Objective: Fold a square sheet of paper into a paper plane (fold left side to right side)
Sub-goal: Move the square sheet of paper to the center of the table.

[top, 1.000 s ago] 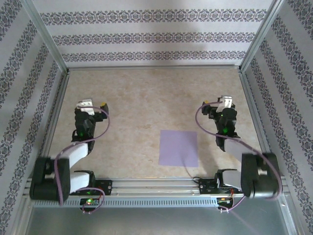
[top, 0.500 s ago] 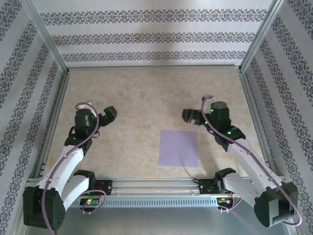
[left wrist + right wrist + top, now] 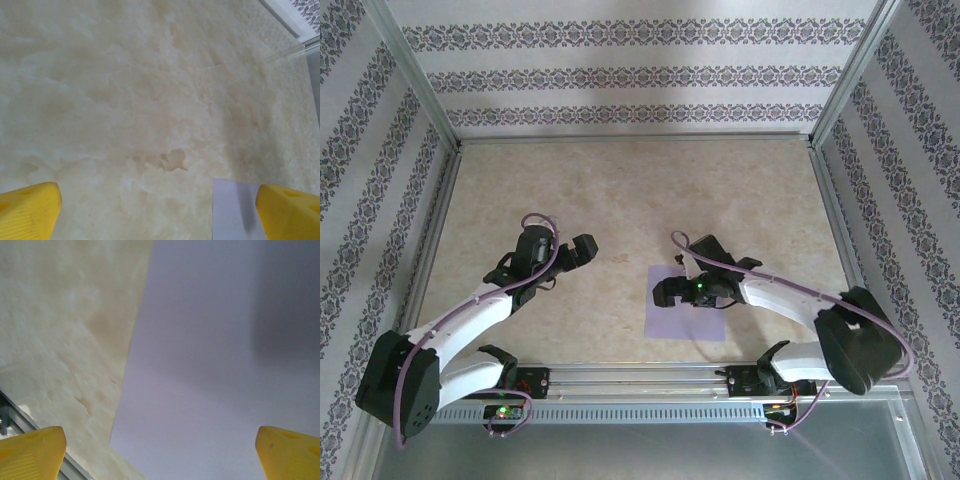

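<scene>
swinging inward over the last second, both arms now converge in the top view: the right claw hangs spread over the left edge of the square sheet of paper, which lies flat and unfolded on the table. the left claw, also spread, is near. left wrist view: a sheet corner lies by one finger. right wrist view: the paper's edge runs between wide-apart fingers, so the first fold seems about to begin.

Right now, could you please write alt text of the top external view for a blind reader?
A lavender square sheet of paper lies flat on the table, right of centre. The right gripper, open, hangs over the sheet's left edge; the left gripper, open, is above bare table further left.
</scene>
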